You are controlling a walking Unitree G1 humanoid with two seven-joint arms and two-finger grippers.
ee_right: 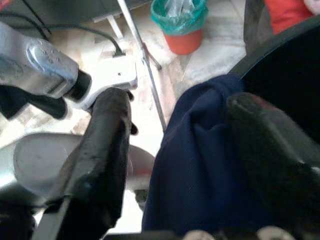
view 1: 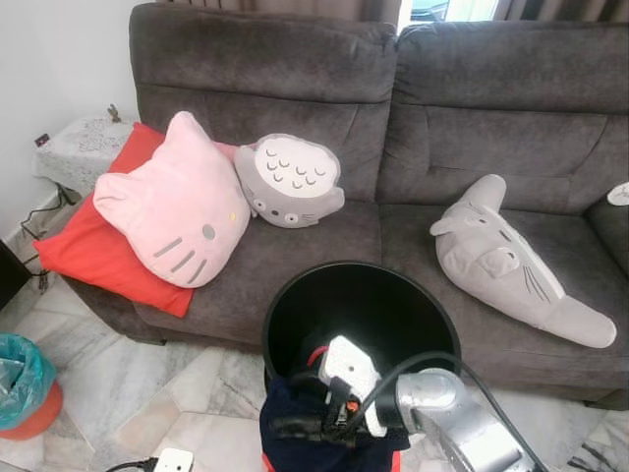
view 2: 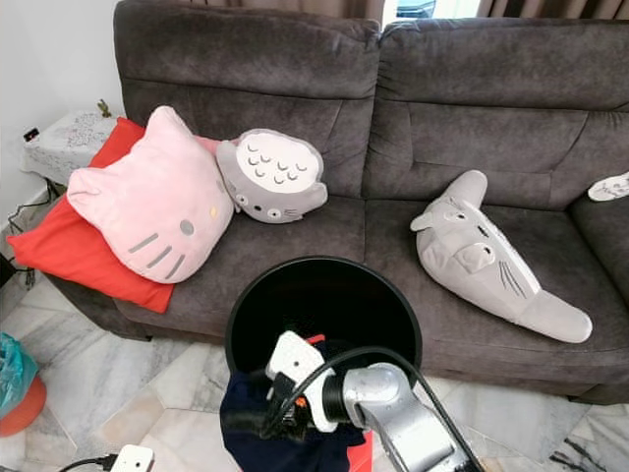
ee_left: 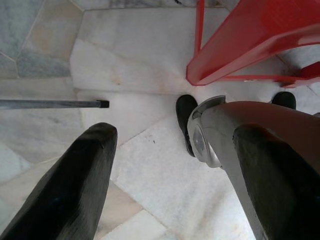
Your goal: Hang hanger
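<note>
The right tool point(view 1: 300, 425) reaches across in front of the robot, low over the near rim of a black round bin point(view 1: 280, 305) that stands on the marble floor point(view 1: 187, 383) just before the sofa point(view 1: 393, 147). A dark navy garment point(ee_right: 200, 165) hangs over that near rim and lies between the tool's two black fingers point(ee_right: 105, 150); in the right wrist view the fingers stand apart on either side of the cloth, and whether they actually pinch it cannot be told. The hanger itself cannot be made out for certain; only a bit of red shows beside the cloth at the bin's edge. The left tool point(ee_left: 170, 175) hangs down over the floor, its fingers spread wide and holding nothing, with a red plastic frame point(ee_left: 250, 45) and a thin grey rod point(ee_left: 50, 104) beyond it. On the sofa seat lie a pink cat-face cushion point(view 1: 172, 206) on a red cushion point(view 1: 79, 241) at the left end, a grey owl-like cushion point(view 1: 288, 180) beside it, and a grey plush point(view 1: 511, 261) toward the right end. A teal-lined red bin point(view 1: 25, 388) stands on the floor at the left.
</note>
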